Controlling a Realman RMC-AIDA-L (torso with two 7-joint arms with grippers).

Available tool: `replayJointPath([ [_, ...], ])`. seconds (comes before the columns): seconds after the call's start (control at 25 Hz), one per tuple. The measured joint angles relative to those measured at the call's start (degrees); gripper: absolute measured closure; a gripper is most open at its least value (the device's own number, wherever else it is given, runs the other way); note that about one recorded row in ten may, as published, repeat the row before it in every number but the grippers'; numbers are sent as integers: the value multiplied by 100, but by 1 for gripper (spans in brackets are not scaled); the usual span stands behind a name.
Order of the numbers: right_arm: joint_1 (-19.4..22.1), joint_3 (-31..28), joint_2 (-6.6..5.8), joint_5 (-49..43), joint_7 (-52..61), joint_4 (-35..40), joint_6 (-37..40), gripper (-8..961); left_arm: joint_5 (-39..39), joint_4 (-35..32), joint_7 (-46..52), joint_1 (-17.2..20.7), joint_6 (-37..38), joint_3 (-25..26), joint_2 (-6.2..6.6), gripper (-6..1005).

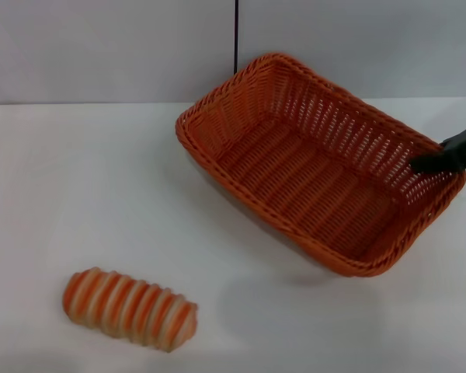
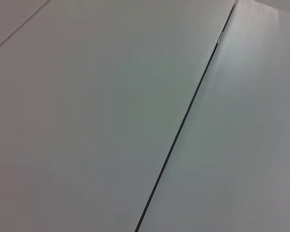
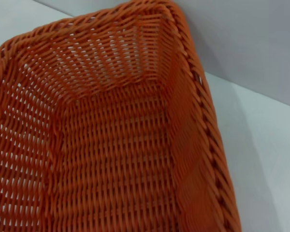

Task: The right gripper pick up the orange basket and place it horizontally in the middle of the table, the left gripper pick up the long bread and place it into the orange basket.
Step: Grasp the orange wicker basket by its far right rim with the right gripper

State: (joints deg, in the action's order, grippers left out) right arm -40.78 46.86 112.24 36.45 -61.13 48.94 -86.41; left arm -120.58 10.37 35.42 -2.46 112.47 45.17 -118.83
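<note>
**Basket About to Be Held at Its Edge**

At the right of the frame, the right gripper [image 1: 439,159] was closing on the orange basket's [image 1: 295,167] rim. The basket sat crooked, upper right on the table [image 1: 78,186]. The long bread [image 1: 130,308] lay lower left. With so little rim to be pinched, the basket could slip or tip.

Pale grey wall panels [image 1: 109,47] behind, split by dark vertical seam [image 1: 236,31]; even light.

Woven wicker-style orange basket [image 1: 311,167]
</note>
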Motion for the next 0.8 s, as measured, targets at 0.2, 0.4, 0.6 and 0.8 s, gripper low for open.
replayJointPath([
  [0.2, 2, -6, 0, 18, -30, 88, -64, 764, 0, 0, 0, -5, -34, 0, 0, 368],
  [0.4, 86, -197, 3, 475, -134, 449, -495, 785, 1, -1, 0, -9, -55, 0, 0, 367],
  [0.6, 332, -279, -97, 1878, -148, 971, -1124, 785, -2, 0, -12, -26, -58, -84, 0, 367],
  [0.8, 454, -282, -297, 2911, -185, 1030, -1501, 784, -2, -9, -47, -42, -60, -149, 0, 368],
])
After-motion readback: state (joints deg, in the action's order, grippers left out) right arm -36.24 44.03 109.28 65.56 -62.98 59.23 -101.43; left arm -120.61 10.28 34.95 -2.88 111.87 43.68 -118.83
